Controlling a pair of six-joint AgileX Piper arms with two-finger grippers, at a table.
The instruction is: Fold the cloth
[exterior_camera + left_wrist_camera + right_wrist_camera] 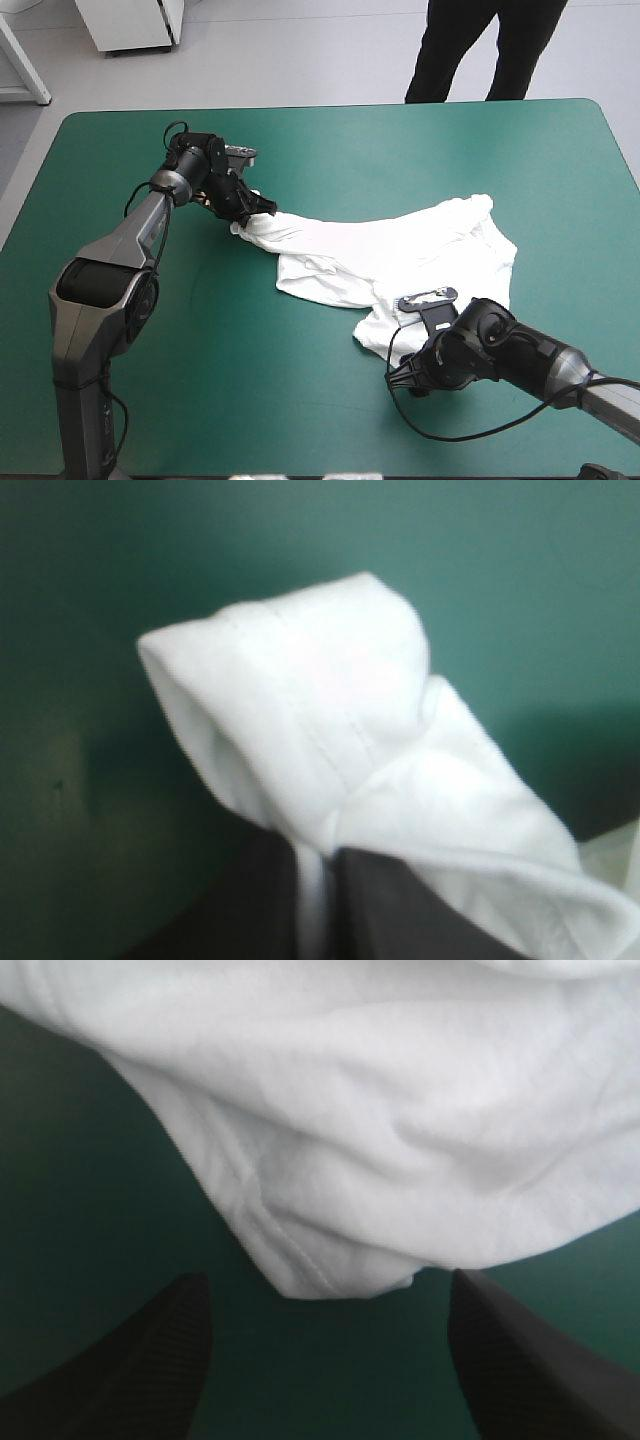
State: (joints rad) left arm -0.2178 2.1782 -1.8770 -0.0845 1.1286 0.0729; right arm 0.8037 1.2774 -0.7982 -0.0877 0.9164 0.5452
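Note:
The white T-shirt lies crumpled and stretched across the middle of the teal-green table. My left gripper is shut on the T-shirt's left end; in the left wrist view a fold of the T-shirt sticks out past the gripper, pinched between its black fingers. My right gripper stands open at the near corner of the cloth. The right wrist view shows its fingers wide apart, with a hemmed corner of the T-shirt just ahead of them, not between them.
Bare teal-green cover stretches in front of the shirt and along the far side. The table's right edge is near the shirt's far right part.

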